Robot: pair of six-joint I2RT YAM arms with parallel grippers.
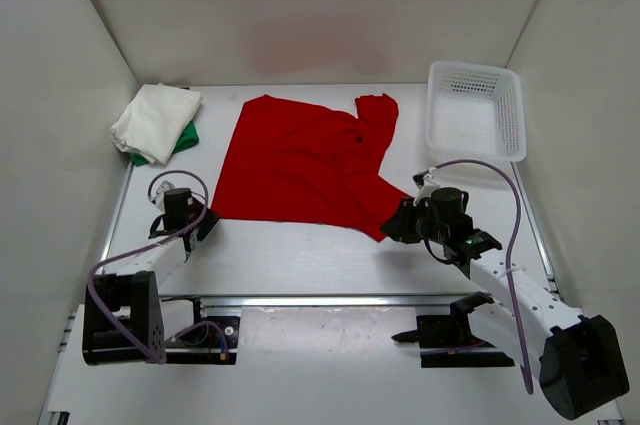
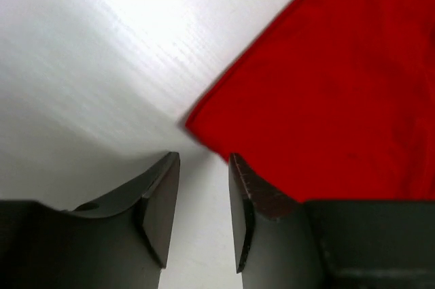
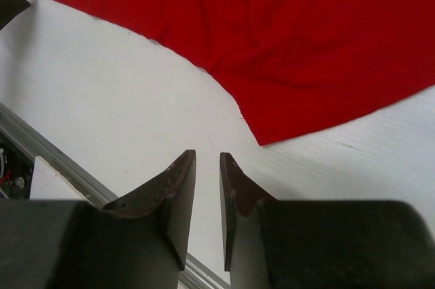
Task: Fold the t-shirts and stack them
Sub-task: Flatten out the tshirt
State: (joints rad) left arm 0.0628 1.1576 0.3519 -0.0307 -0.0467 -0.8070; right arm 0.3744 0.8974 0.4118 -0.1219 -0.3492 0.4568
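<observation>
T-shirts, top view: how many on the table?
3. The red t-shirt is spread out in the centre. The off-white t-shirt is folded at far left. The green t-shirt lies beneath it, only edges showing. More could be hidden underneath.

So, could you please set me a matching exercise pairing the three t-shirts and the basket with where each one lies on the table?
Things:
1 red cloth t-shirt
2 off-white folded cloth t-shirt
3 bright green cloth t-shirt
4 white plastic mesh basket

Places:
A far right corner
B under another shirt, far left
C spread in the middle
D top of the far-left pile

Pairs: 1-C, 2-D, 3-B, 4-A
</observation>
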